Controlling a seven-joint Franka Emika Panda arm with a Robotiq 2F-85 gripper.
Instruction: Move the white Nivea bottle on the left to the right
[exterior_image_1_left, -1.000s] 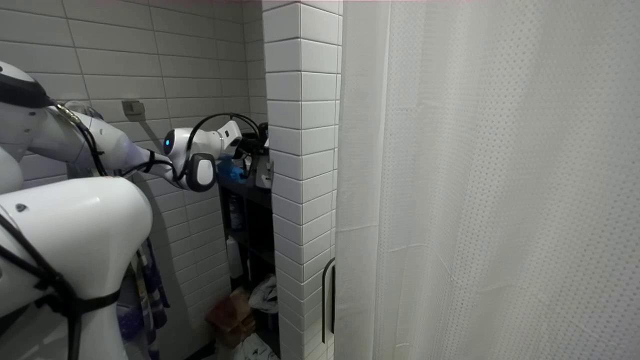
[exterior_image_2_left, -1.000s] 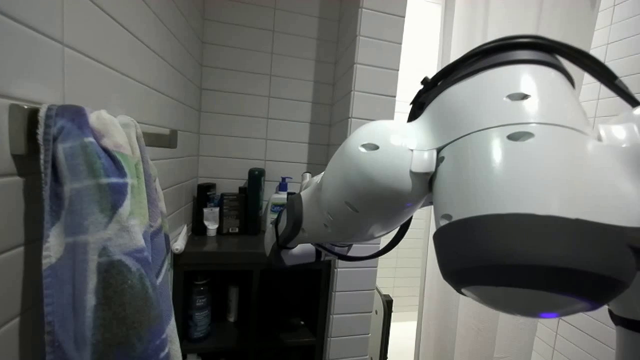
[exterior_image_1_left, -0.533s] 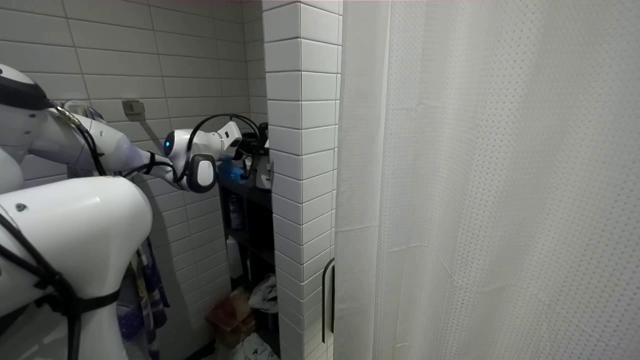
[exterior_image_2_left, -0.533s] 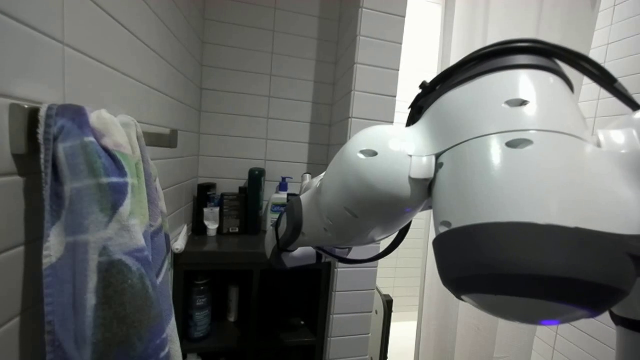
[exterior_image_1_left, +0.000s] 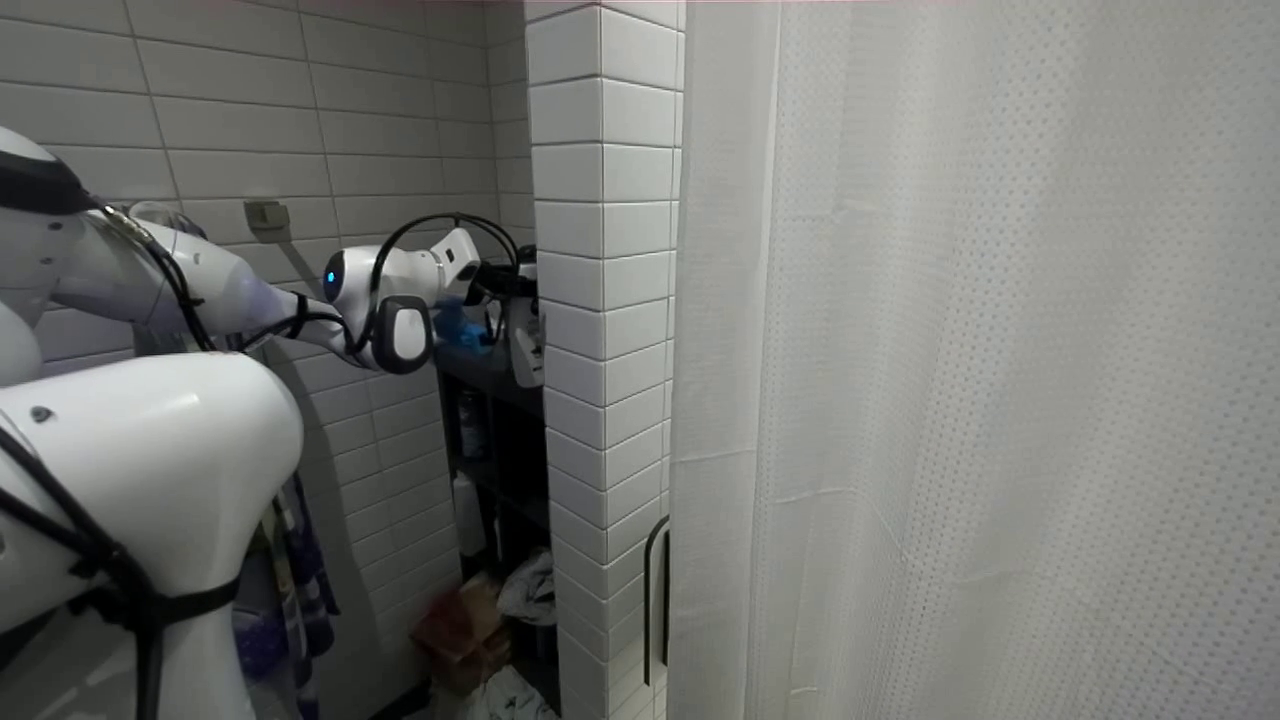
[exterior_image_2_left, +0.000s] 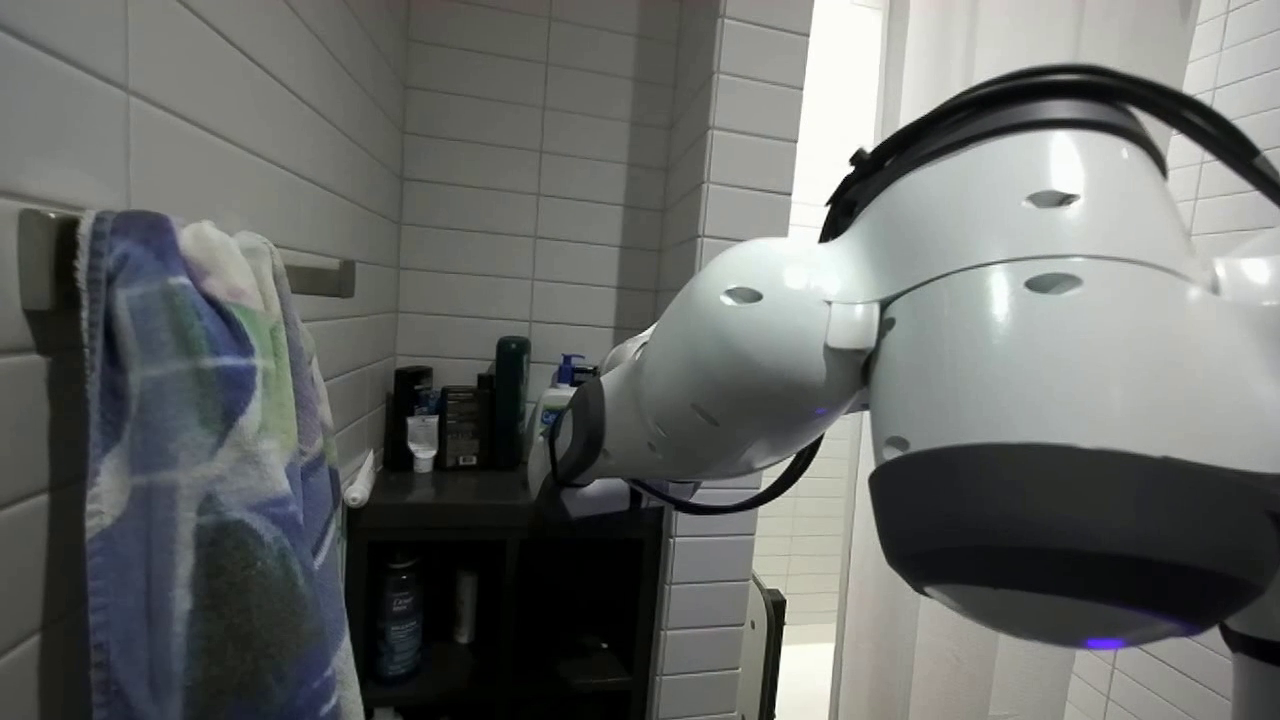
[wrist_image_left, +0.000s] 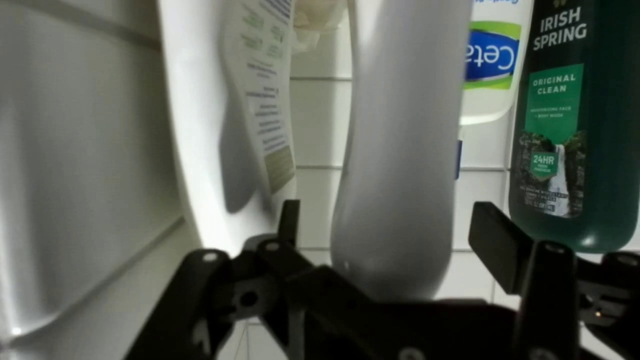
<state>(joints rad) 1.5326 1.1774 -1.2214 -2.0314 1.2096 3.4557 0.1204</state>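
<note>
A white bottle (wrist_image_left: 400, 150) fills the middle of the wrist view, whose picture stands upside down. No brand name shows on it, so I cannot tell for certain that it is the Nivea bottle. My gripper (wrist_image_left: 387, 215) is open around it, with a visible gap between the bottle and each of the fingers (wrist_image_left: 492, 245). To its left in the wrist view is another white bottle (wrist_image_left: 200, 100) with small print on its label. In an exterior view the gripper (exterior_image_1_left: 512, 285) sits over the cabinet top, above a white bottle (exterior_image_1_left: 526, 350) partly hidden by the pillar.
A Cetaphil pump bottle (wrist_image_left: 492, 55) and a dark green Irish Spring bottle (wrist_image_left: 555, 125) stand close by. The black cabinet (exterior_image_2_left: 440, 500) carries several toiletries. A tiled pillar (exterior_image_1_left: 600, 300) borders it, and a towel (exterior_image_2_left: 210, 450) hangs at the side.
The arm has risen slightly and drawn back a little over the last half second. More of the white bottle shows below the gripper in an exterior view.
</note>
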